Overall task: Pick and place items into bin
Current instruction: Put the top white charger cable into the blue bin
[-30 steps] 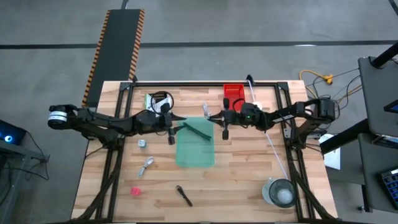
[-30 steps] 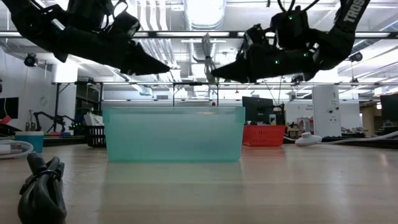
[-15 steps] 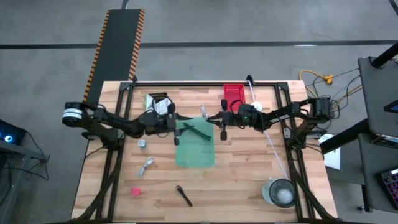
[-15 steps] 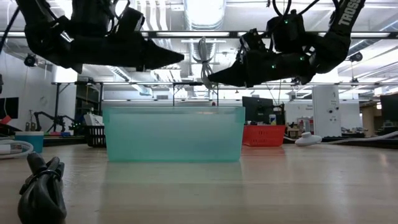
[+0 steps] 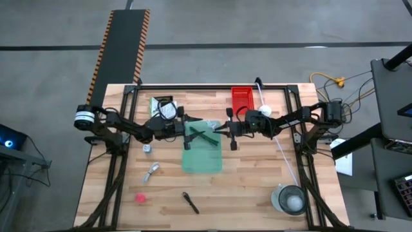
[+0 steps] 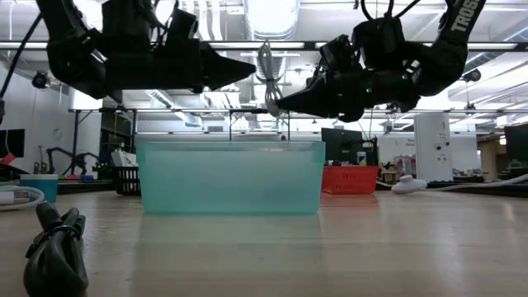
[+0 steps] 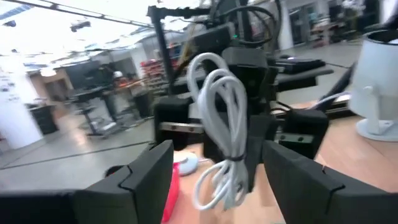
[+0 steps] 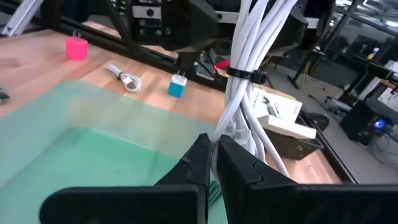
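Right gripper, at frame centre, pinches the coiled white cable shut; left gripper open; release squarely above the green bin

Bin contents hidden in low view; coiled cable blurred.

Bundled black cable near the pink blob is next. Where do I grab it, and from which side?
Take the bundled black cable at its middle, with the claw coming straight down and its fingers set across the bundle's slanted length. It lies flat on bare wood with nothing touching it.
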Robot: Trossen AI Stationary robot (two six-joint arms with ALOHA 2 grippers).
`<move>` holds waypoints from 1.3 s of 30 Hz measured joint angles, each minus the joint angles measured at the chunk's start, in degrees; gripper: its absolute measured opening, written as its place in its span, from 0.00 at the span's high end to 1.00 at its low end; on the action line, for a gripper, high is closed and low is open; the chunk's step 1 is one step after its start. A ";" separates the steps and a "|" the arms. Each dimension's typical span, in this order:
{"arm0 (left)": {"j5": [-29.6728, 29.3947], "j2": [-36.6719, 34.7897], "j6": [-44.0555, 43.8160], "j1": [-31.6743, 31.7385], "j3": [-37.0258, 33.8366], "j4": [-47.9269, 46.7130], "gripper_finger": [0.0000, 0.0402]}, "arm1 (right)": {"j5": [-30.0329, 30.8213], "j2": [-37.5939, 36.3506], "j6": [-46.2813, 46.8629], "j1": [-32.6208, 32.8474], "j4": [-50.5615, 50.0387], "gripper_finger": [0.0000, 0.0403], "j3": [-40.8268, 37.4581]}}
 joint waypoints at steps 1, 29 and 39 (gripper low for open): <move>0.96 0.69 -0.63 0.00 0.59 -0.09 0.43 | -0.02 0.00 -0.59 0.08 -0.31 0.98 0.00; 6.26 5.64 -2.60 0.02 5.44 -0.80 0.89 | -3.84 0.00 -1.83 0.34 -2.33 0.95 0.00; 6.74 5.59 -2.19 0.07 5.16 -1.65 0.98 | -3.84 -0.01 -0.71 0.43 -6.27 0.76 0.04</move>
